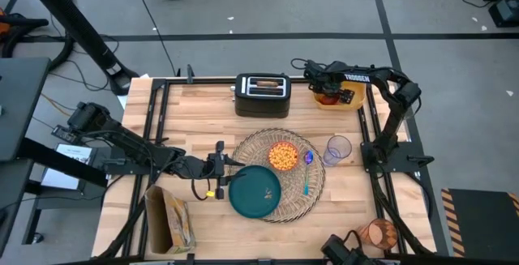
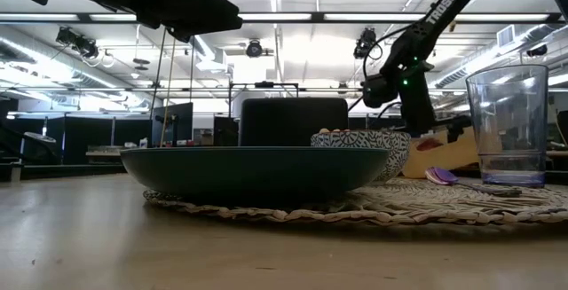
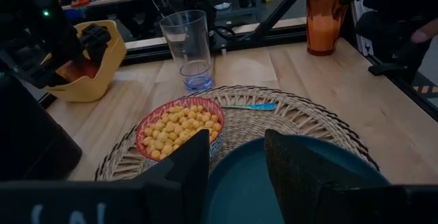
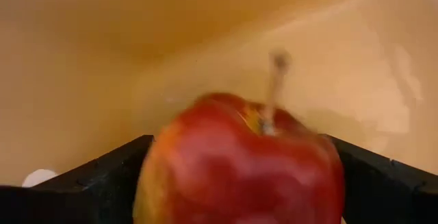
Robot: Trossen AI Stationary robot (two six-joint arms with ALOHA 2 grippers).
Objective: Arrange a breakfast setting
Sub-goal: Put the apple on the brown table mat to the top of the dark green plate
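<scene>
- My right tool (image 1: 328, 91) is down inside the yellow bin (image 1: 350, 101) at the far right corner of the counter (image 1: 203, 103); its fingers stand spread on either side of the red fruit (image 4: 239, 162), and I cannot tell whether they touch it.
- From above, the arm hides most of the fruit; only a red patch shows.
- My left tool (image 1: 223, 166) hovers well above the far-left side of the dark teal plate (image 1: 255, 192), fingers (image 3: 185, 176) a little apart with nothing between them.
- The plate rests on the round woven straw placemat (image 1: 316, 185), overhanging its edge.
- The small cereal bowl (image 1: 283, 156) sits on the mat beyond the plate, the blue spoon (image 1: 306, 177) to its right.
- A clear tumbler (image 1: 337, 148) stands at the mat's right edge.
- An orange tumbler (image 1: 378, 234) is at the near right corner, partly cut off.
- The black toaster (image 1: 262, 93) holds the toast slice (image 1: 263, 84); only its top edge shows.
- A brown bag (image 1: 170, 223) lies near left.
</scene>
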